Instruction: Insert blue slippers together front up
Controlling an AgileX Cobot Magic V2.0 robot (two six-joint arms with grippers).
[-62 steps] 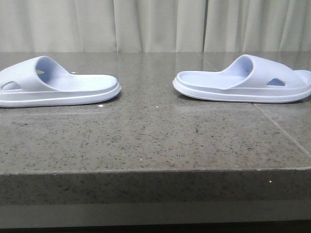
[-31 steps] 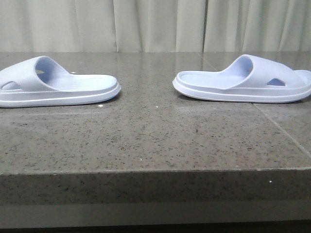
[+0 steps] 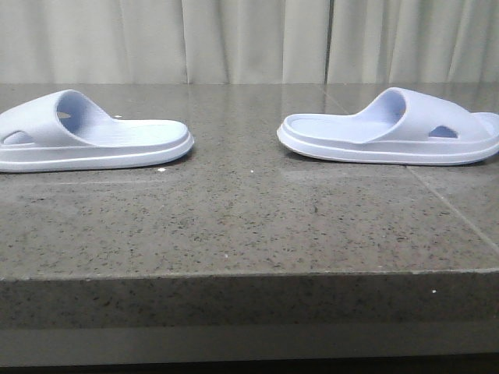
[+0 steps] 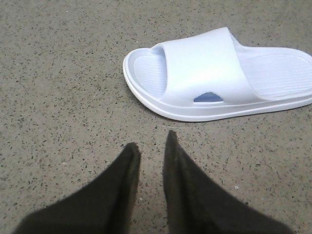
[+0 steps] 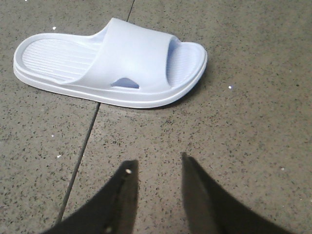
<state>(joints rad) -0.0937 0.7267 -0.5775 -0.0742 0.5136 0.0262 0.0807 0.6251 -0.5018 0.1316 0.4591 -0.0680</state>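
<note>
Pale blue slippers lie apart, heels facing

Two slippers lie flat on a table, well apart. The left slipper sits at the left edge, the right slipper at the right, heels pointing toward each other. Curtains hang behind the table.

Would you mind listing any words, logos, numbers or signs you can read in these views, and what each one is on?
None can be read.
Left slipper: no print shows on strap, footbed or sole.
Right slipper: likewise plain.
Stone table and curtain: no text or signs.
Neither gripper, left or right, bears markings.
</note>
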